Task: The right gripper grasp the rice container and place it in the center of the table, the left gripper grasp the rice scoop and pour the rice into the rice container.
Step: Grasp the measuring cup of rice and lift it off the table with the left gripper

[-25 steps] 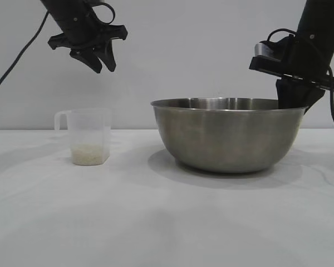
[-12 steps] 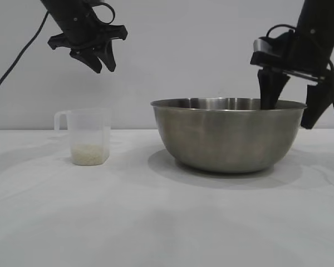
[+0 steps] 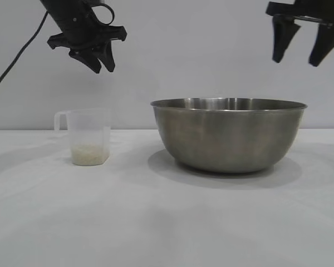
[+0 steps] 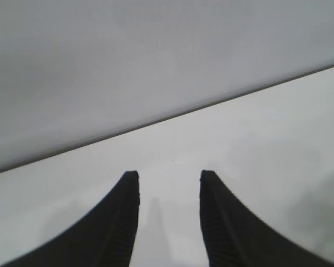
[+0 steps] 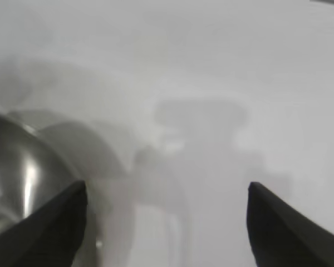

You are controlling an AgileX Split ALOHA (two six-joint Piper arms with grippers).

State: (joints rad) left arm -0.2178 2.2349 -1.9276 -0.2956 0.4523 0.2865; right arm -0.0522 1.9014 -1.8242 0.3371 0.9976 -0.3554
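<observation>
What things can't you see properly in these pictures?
- Inside of the rice container: the exterior view is level, so its own wall hides whatever is in it.
- Rice scoop: absent from both wrist views.
- Right gripper: its top is cut off by the exterior view's upper edge.
- Rice container in the right wrist view: only a blurred piece shows at the edge.

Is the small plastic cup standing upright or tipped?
Upright: the rice scoop stands on the table, the rice lying level at its bottom.
</observation>
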